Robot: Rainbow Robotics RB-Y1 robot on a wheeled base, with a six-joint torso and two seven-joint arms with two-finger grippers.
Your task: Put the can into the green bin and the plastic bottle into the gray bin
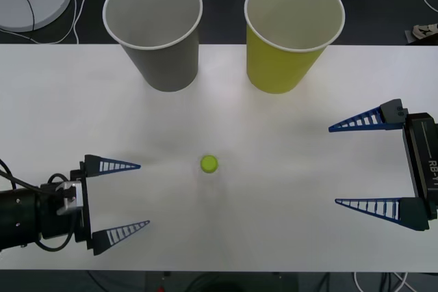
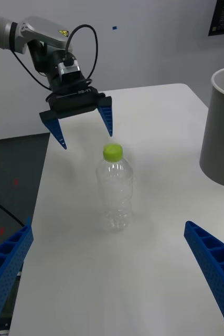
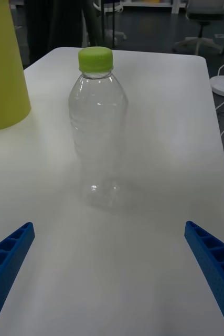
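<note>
Both grippers are reaching in from the front view's left and right sides: the left gripper (image 1: 118, 201) is hovering just left of the plastic bottle (image 1: 209, 164) with its blue ribbed fingers spread and empty, while the right gripper (image 1: 363, 164) is waiting well to the bottle's right, its fingers also wide apart and holding nothing. That bottle is standing upright on the white table (image 1: 287, 237), seen from above mostly as its lime-green cap, and no can is appearing beside it. Beyond the bottle, the gray bin (image 1: 161, 29) is standing to the left and the green bin (image 1: 287, 32) to the right, both upright and apart from each other. Moving to the right wrist view, the bottle (image 2: 115, 189) is standing between this arm's spread fingers and the left gripper (image 2: 85, 126) past it, with the gray bin (image 2: 222, 131) rising off to one side. Moving to the left wrist view, the bottle (image 3: 98, 126) is standing centred ahead of the released fingers, with the green bin (image 3: 1, 68) beside it. Judging from this, the left arm is lining up a grasp; it would do well to advance straight, close gently around the crinkly body below the shoulder so the light bottle is not tipping or crushing, then lift clear before carrying it over the gray bin's rim.
</note>
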